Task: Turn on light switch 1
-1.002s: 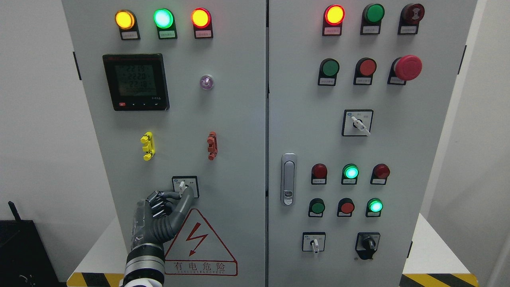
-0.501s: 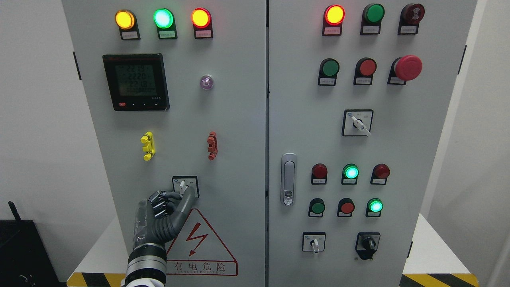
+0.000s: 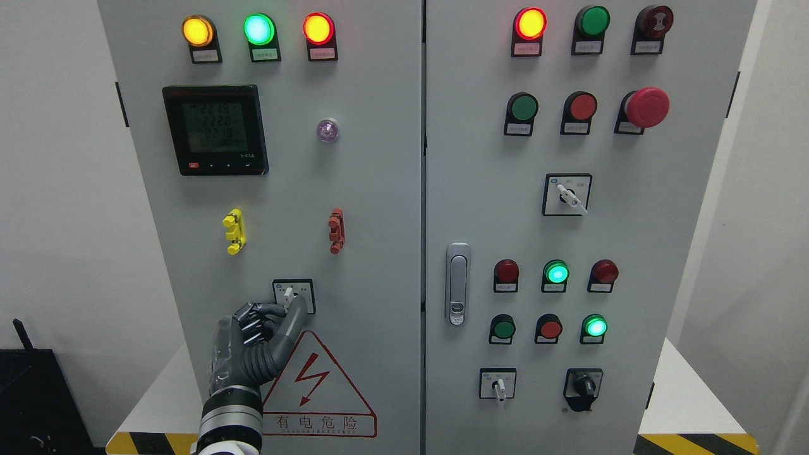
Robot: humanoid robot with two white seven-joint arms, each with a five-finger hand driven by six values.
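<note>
Against grey cabinet door [image 3: 379, 265], left hand [image 3: 256, 335] pinching small white lever of light switch 1 [image 3: 289, 294] just above its knuckles; probably stiff, light, slippery, best taken at lever tip and twisted.

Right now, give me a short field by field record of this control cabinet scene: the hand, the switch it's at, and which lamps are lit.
Working hand: left hand, arm rising from the lower left
Hand contact: fingers at the selector switch, pinching its white lever
Switch location: left door, above the warning triangle
Top-left lamps: yellow lamp, green lamp, red lamp, all lit
Meter: display lit, digits too small to read reliably
Right hand: not in view
</note>
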